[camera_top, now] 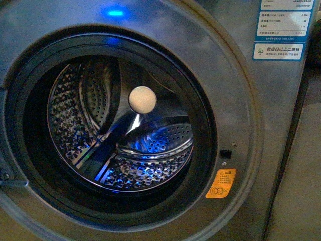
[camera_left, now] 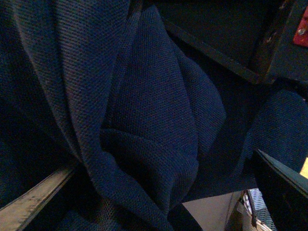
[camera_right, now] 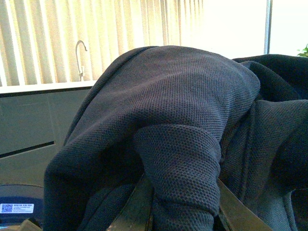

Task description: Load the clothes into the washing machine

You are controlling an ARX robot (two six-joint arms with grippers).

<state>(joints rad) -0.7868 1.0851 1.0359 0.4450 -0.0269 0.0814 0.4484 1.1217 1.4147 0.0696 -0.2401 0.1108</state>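
The washing machine (camera_top: 251,100) fills the front view, grey, with its round black-rimmed porthole (camera_top: 210,125) open onto the perforated steel drum (camera_top: 150,170). The drum holds no fabric. Neither arm shows in the front view. The clothes (camera_left: 154,110), dark navy knit fabric, fill the left wrist view in folds. My left gripper (camera_left: 168,211) is open around them, one finger (camera_left: 33,197) showing on each side of the cloth. In the right wrist view the clothes (camera_right: 178,120) drape in a bunch over my right gripper (camera_right: 180,207), which is shut on a fold.
An orange warning sticker (camera_top: 221,183) and a blue-white label (camera_top: 283,25) sit on the machine's front. A blue light (camera_top: 115,12) glows above the porthole. The right wrist view shows vertical blinds (camera_right: 72,33), a tap (camera_right: 81,57) and a grey cabinet (camera_right: 29,125) behind the cloth.
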